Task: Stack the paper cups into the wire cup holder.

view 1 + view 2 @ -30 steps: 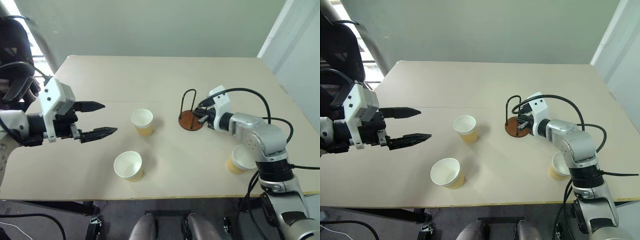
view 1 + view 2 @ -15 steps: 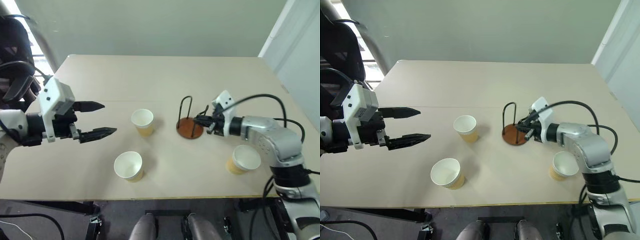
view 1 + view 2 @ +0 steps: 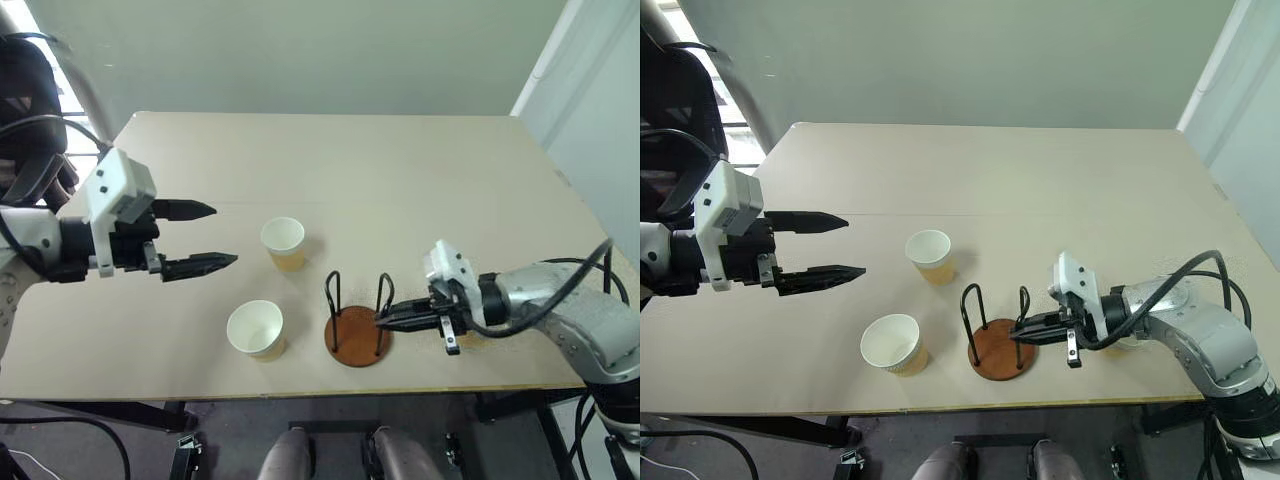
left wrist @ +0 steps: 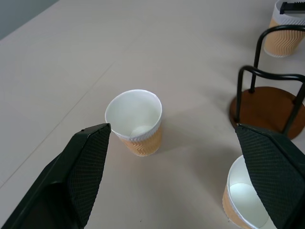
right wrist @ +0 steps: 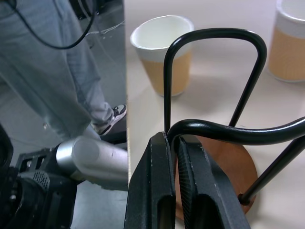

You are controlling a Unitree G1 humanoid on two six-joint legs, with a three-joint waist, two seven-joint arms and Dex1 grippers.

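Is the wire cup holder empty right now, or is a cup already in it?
Empty. The wire cup holder shows its bare brown disc between the wire loops, and the two cups left of it stand apart on the table.

Beige table point(image 3: 420, 180), person's legs point(image 5: 57, 71) beside it, black chair point(image 3: 675, 110)

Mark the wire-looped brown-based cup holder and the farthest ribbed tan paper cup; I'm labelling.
wire-looped brown-based cup holder point(image 3: 356, 338), left eye view, on its disc base.
farthest ribbed tan paper cup point(image 3: 283, 237), left eye view, inside its white mouth.
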